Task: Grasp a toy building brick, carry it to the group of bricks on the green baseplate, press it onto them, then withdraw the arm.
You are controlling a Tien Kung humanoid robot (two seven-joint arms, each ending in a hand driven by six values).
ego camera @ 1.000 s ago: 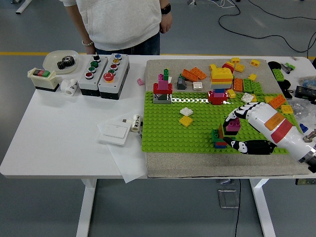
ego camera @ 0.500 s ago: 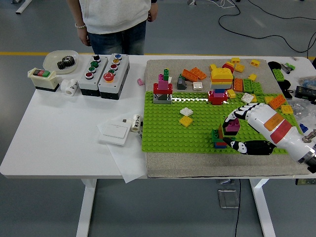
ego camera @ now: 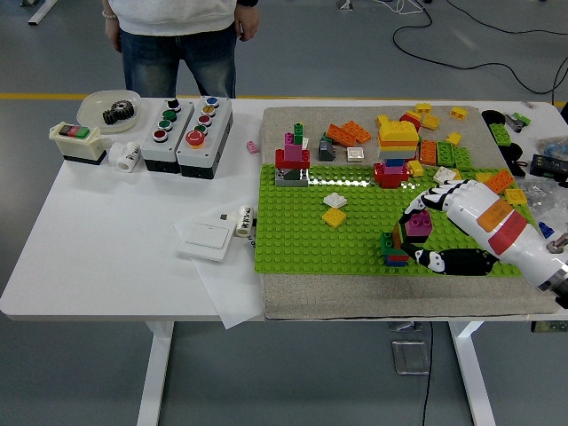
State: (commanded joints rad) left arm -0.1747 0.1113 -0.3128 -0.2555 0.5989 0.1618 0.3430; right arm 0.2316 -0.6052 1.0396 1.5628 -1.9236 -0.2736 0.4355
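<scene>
1. Since the earlier frames we see the person (ego camera: 177, 35) at the far side of the desk (ego camera: 115, 257) step toward the left; the right hand (ego camera: 424, 232) has barely shifted on the green baseplate (ego camera: 302, 231).
2. We find the right hand curled around a dark magenta brick (ego camera: 420, 224) — fingers above, black thumb (ego camera: 448, 262) below — held at the top of the small stack of bricks (ego camera: 392, 248) at the baseplate's near edge.
3. Whether the brick already touches the stack, we cannot tell.
4. Further back on the baseplate stand a red-and-magenta tower (ego camera: 292, 158) and a yellow-topped tower (ego camera: 397, 149); loose bricks (ego camera: 348, 134) lie on the grey mat beyond.
5. Two button boxes (ego camera: 186, 124) sit on the desk's left part — well apart from the hand.
</scene>
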